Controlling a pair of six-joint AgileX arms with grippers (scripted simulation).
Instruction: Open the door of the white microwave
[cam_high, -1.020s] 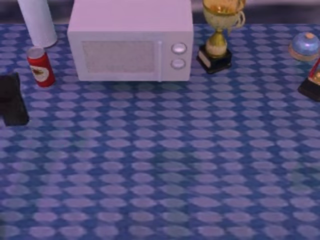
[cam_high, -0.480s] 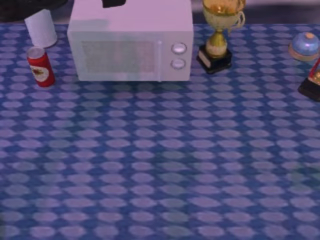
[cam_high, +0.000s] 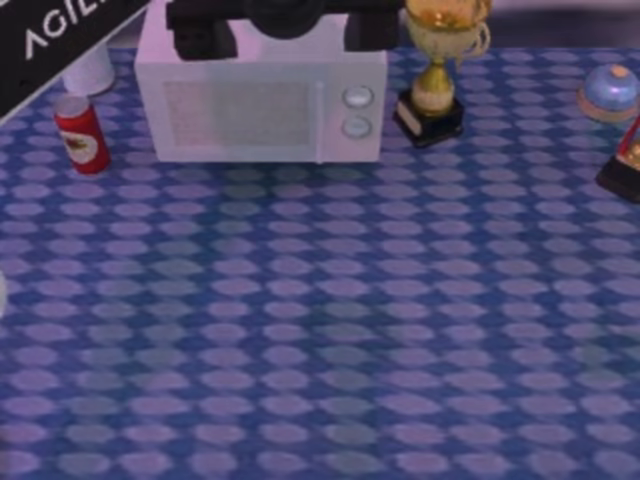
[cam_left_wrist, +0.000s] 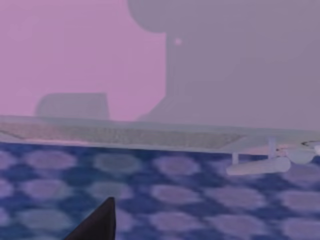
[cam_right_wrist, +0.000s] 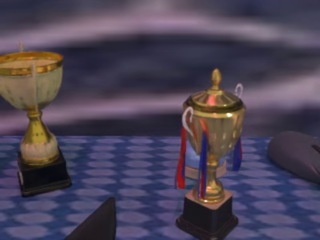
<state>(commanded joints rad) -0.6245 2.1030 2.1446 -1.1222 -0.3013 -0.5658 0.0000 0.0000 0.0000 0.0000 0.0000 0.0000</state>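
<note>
Top view has the blue patterned table filling nearly everything. Next in size is the white microwave, standing at the far edge, left of centre, with its front turned toward the camera. Its door lies flat against the front, mesh window showing, a thin vertical handle along the door's right edge, and the two round knobs on the narrow panel beside it.

My left arm reaches in from the top left corner, and my left gripper sits over the top of the microwave as a dark wide block. Whether its fingers are spread or pressed together I cannot tell. From the left wrist view I see the door edge-on with the handle standing out from it, and one dark fingertip low in the picture.

A gold trophy cup stands just right of the microwave. A red can stands left of it, near a white cylinder. A blue bell sits near the right edge.

My right arm does not appear from above; its wrist view shows a ribboned trophy and one dark fingertip.
</note>
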